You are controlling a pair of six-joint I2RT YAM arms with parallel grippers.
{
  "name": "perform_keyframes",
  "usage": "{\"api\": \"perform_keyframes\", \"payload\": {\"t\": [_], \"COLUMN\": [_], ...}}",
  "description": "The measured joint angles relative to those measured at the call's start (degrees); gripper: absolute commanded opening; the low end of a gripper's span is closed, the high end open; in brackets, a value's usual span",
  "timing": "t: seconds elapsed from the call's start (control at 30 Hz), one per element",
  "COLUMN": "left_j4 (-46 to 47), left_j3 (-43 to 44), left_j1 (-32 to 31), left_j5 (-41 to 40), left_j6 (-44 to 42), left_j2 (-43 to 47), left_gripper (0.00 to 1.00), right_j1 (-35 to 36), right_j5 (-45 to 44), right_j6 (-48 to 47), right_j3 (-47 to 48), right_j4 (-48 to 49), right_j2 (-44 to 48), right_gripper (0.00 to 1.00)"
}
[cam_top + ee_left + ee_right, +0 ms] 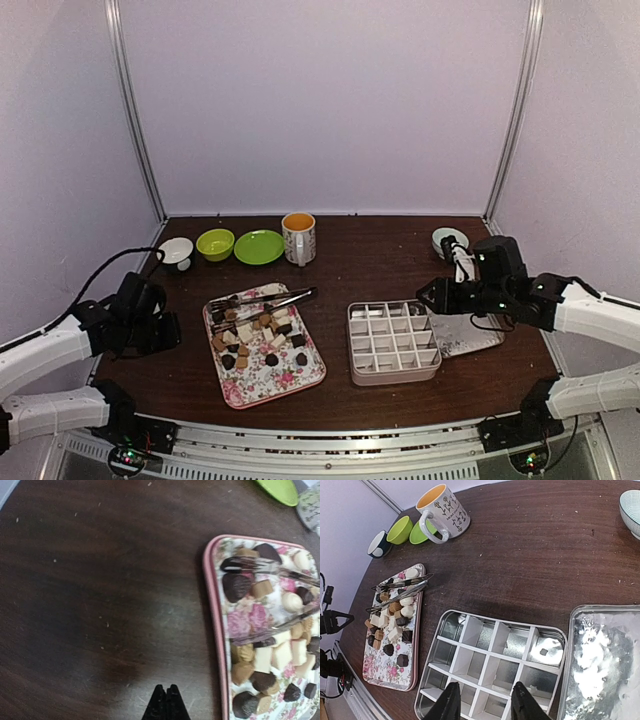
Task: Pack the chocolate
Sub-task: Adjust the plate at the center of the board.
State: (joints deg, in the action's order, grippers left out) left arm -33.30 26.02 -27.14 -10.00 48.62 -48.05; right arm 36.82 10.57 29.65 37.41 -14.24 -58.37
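The chocolate [255, 335], several small dark, tan and white pieces, lies piled on a floral tray [285, 375] left of centre. Metal tongs [270, 297] rest across the tray's far end. My left gripper [168, 330] hovers over bare table to the left of the tray, shut with nothing in it. The left wrist view shows its tips [166, 687] pressed together beside the tray's pink rim [214, 610], with chocolate [270, 655] to their right. My right gripper [485, 687] stands open and empty over the right side of a metal tin [495, 651] with white dividers.
The tin's lid [468, 335] lies just right of the tin [395, 378]. Along the back stand a white cup [177, 252], a green bowl [215, 244], a green plate [259, 247], a mug [298, 237] and a patterned bowl [449, 240].
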Motion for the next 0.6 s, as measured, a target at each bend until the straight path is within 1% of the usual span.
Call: {"api": "perform_keyframes", "payload": {"t": [0.1,0.2,0.37,0.53,0.6], "left_j4": [4.17,9.31,17.77,25.09,26.51], "left_j3": [-1.66,-1.14,3.43,7.91,8.92], "left_j1": [4.44,6.16,6.86,7.37,7.5], "left_j5": [4.07,6.64,11.26,16.44,17.77], "left_j6": [-0.07,-0.55,-1.64,-2.05,-2.19], "left_j2": [-6.67,-15.56,-27.96,-36.33,-38.07], "left_gripper": [0.0,0.0,0.0,0.0,0.0], "right_j1": [0.07,0.09,0.42,0.79,0.79], "right_j5": [0.11,0.15,0.15,0.0,-0.13], "right_j6": [0.15,0.15,0.26,0.37,0.39], "right_j3": [1.01,1.7,1.79,1.77,1.77], "right_j4": [0.04,0.15,0.09,-0.15,-0.15], "right_j2": [-0.46,-0.59,-0.55,0.22,0.92], "right_gripper": [0.35,0.35,0.35,0.35,0.35]}}
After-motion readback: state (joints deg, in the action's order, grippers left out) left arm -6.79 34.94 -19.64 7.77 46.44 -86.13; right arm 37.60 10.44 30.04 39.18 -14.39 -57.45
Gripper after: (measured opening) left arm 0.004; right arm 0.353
